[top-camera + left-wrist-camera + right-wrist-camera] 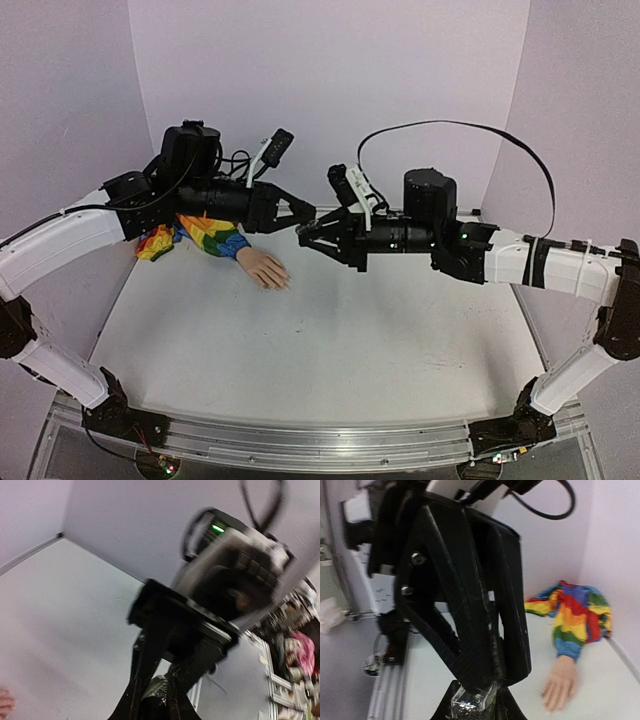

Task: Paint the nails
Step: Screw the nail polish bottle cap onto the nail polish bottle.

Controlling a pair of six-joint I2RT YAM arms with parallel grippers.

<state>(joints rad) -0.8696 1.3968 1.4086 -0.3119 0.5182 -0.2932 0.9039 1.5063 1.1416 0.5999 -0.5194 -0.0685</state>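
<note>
Both arms reach in from the sides and meet tip to tip in the air over the far middle of the table [330, 340]. The right gripper [312, 238] has its jaws pinched narrow around a small bottle [472, 703], clear-walled and flecked with glitter. The left gripper [300, 224] comes at it from the opposite side, jaws drawn in tight on the bottle's other end. I take that end for the cap, though the black fingers hide it. The fake hand [265, 270] lies flat on the table, below and a little left of the meeting point, well apart from both grippers. Its rainbow sleeve [212, 236] is bunched toward the far left corner. Its nails [550, 704] are only pale fingertip ends from where I stand, and I can't tell whether any are painted. The worry is the opening. If the cap is stiff, a twist could spin the whole bottle in the right jaws rather than loosen it, and a smooth little bottle held so near its end could slip out and drop. If it comes free tilted, polish may run out onto the table or sleeve. Nothing seems to pin the fake hand down, so a heavy stroke could shove it aside.
</note>
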